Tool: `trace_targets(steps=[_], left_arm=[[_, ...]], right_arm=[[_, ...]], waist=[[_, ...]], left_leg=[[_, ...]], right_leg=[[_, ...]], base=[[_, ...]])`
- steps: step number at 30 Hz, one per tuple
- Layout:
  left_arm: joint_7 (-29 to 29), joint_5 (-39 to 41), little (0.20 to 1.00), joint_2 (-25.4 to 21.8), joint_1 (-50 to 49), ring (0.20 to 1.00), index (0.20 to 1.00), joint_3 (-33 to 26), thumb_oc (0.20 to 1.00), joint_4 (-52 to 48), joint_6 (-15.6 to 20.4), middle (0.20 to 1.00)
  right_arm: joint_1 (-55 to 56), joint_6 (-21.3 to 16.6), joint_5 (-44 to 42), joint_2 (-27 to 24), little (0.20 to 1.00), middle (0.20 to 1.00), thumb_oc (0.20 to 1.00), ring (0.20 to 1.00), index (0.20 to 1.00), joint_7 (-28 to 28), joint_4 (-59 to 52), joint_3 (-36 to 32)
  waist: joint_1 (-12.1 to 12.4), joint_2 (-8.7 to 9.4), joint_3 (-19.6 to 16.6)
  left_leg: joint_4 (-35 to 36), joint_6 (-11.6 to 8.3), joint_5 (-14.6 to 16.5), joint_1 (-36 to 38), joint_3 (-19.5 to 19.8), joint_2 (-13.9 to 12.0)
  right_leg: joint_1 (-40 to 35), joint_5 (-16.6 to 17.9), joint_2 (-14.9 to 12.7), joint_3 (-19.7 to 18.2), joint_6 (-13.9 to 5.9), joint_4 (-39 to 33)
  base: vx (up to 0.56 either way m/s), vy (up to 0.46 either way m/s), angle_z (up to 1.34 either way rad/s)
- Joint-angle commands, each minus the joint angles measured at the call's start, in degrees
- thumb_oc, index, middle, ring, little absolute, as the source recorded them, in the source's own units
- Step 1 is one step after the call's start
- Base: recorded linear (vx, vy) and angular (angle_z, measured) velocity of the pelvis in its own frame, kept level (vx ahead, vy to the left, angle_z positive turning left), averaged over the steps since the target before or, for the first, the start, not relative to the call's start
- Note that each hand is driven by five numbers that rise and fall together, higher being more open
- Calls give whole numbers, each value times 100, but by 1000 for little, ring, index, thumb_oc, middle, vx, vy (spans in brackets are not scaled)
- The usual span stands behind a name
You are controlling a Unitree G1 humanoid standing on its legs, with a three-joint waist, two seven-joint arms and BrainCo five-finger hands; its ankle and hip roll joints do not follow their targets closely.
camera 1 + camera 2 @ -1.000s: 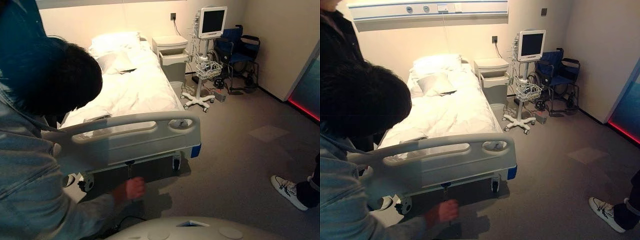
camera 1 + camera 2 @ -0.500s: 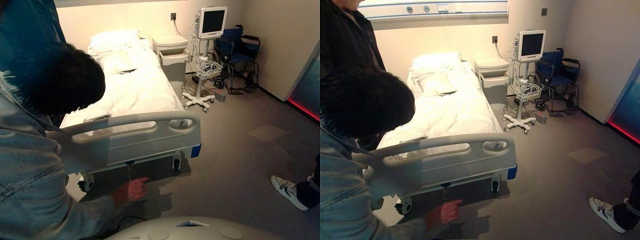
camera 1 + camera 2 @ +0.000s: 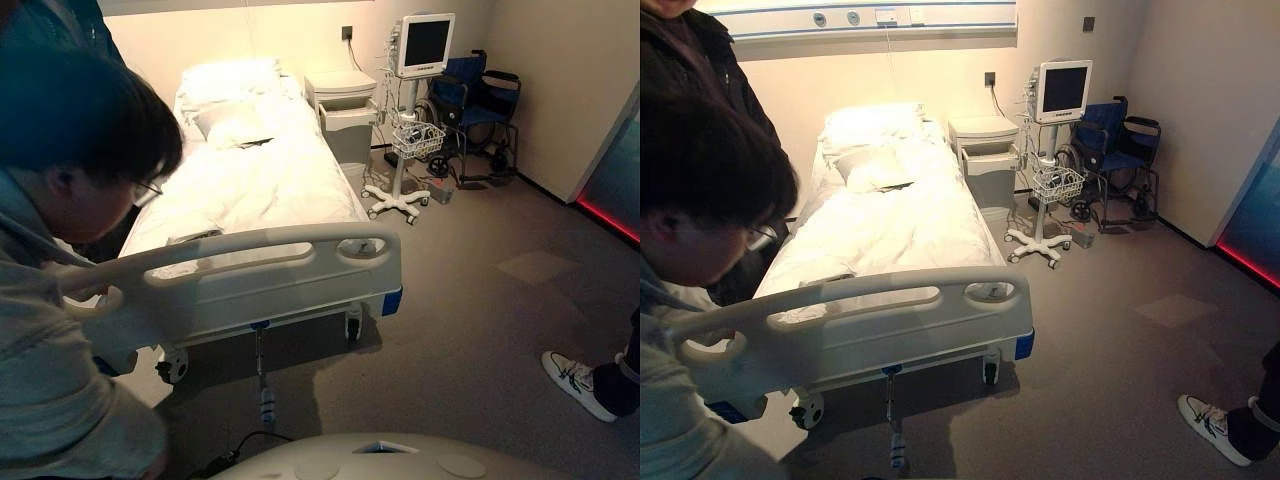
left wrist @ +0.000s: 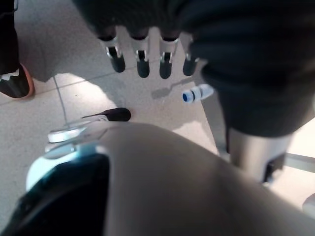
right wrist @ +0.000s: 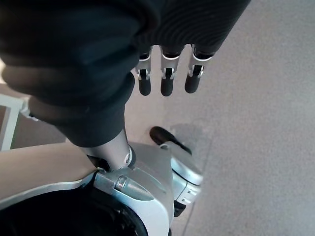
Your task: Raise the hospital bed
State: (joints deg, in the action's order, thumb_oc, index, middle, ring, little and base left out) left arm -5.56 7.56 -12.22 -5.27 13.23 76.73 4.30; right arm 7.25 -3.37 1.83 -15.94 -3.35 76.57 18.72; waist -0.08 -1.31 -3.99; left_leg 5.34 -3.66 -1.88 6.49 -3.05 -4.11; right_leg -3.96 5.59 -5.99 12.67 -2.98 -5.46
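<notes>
Your left hand [image 4: 147, 54] and right hand [image 5: 167, 73] hang relaxed, holding nothing. Head views show the hospital bed [image 3: 270, 190], crank [image 3: 262, 375] and a person [image 3: 70, 300].

I count one hospital bed [image 3: 260, 190] with two pillows [image 3: 232, 82] and one crank handle [image 3: 264, 378] under its footboard, one bedside cabinet [image 3: 340, 100], one monitor stand [image 3: 410, 110], one wheelchair [image 3: 478, 105], and two people close by [image 3: 690, 300], plus a third person's shoe [image 3: 575, 382].
</notes>
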Motion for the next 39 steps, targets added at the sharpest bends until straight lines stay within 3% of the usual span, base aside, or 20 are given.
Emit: trace_targets(steps=[1,27,39], left_arm=[[-71,-165,1000,-34,225,1000,1000,-222,1000,397,-21,1000],[-47,-157,1000,-71,220,1000,1000,-248,1000,389,-24,1000],[234,-21,1000,-266,485,1000,1000,-309,1000,272,83,1000]], right_arm=[[-416,-47,60,72,1000,1000,1000,1000,1000,-92,217,55],[-425,-45,40,37,1000,1000,1000,1000,1000,-73,197,16],[-630,-71,-171,-158,1000,1000,1000,1000,1000,94,110,-110]], waist=[[174,158,289],[171,149,344],[95,134,718]], left_leg=[[-303,295,253,40,53,434],[-296,304,255,50,87,444],[-284,306,94,-399,65,444]], right_leg=[[-444,-568,-59,27,-287,381],[-438,-581,-65,32,-294,398],[56,-473,-57,-4,-286,451]], base=[[0,0,0],[0,0,0],[-43,7,0]])
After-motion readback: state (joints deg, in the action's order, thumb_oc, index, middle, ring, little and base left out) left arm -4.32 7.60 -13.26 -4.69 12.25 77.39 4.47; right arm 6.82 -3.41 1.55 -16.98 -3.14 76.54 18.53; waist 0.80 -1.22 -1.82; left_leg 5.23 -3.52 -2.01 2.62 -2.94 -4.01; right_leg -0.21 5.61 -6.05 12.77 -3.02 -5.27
